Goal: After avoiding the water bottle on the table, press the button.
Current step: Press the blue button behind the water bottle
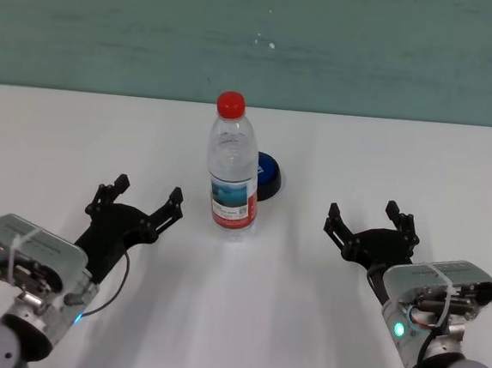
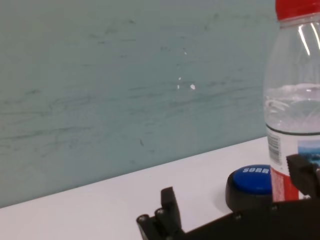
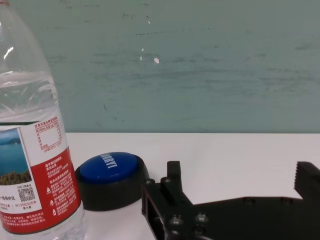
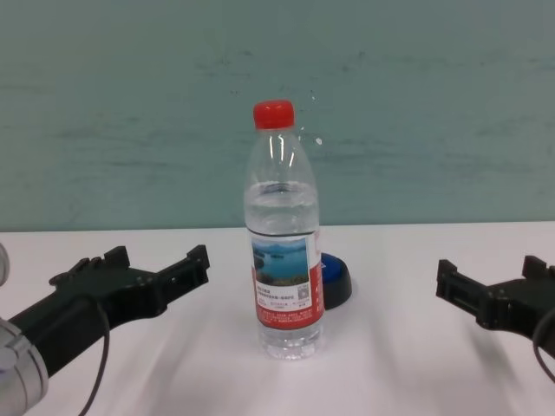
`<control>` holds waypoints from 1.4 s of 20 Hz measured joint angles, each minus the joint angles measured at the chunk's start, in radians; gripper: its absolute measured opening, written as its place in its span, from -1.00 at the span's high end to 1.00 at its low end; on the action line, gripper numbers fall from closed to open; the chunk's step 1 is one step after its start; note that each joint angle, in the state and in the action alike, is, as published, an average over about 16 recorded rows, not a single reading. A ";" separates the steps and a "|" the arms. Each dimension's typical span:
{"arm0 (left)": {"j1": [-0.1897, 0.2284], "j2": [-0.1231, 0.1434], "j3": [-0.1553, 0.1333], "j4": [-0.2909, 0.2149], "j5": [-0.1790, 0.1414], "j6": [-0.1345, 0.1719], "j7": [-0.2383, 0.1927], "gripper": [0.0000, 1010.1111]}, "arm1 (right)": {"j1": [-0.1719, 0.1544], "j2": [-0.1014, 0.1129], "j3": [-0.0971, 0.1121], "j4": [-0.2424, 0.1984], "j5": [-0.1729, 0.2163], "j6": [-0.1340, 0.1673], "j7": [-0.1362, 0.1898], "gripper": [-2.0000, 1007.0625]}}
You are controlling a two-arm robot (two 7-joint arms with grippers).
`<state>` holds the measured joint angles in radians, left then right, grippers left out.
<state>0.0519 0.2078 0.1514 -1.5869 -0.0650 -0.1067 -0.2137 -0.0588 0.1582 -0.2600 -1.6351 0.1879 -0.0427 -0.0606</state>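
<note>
Button (image 1: 267, 176) sits just behind the upright water bottle (image 1: 233, 169), toward the right side, nearer the empty, spread right gripper (image 1: 372, 221) than the likewise spread left gripper (image 1: 137, 199).

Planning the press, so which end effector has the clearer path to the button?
The right end effector: the button sits behind the bottle's right side, so the bottle blocks the left end effector.
</note>
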 joint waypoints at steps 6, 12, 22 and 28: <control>0.000 0.001 0.001 0.001 0.000 0.000 -0.001 -1.00 | 0.001 -0.002 0.001 0.001 0.000 0.002 0.001 -0.99; 0.000 0.000 0.000 0.000 0.000 -0.001 0.000 -1.00 | 0.014 -0.011 0.014 0.008 0.008 0.028 0.015 -0.99; 0.000 0.000 -0.001 0.000 0.000 -0.001 0.000 -1.00 | 0.082 -0.031 0.052 0.050 0.032 0.103 0.086 -0.99; 0.000 0.000 -0.001 0.000 0.000 -0.001 0.000 -1.00 | 0.138 -0.038 0.067 0.092 0.030 0.131 0.132 -0.99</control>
<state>0.0517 0.2081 0.1501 -1.5870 -0.0648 -0.1081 -0.2133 0.0788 0.1206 -0.1926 -1.5436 0.2174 0.0883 0.0718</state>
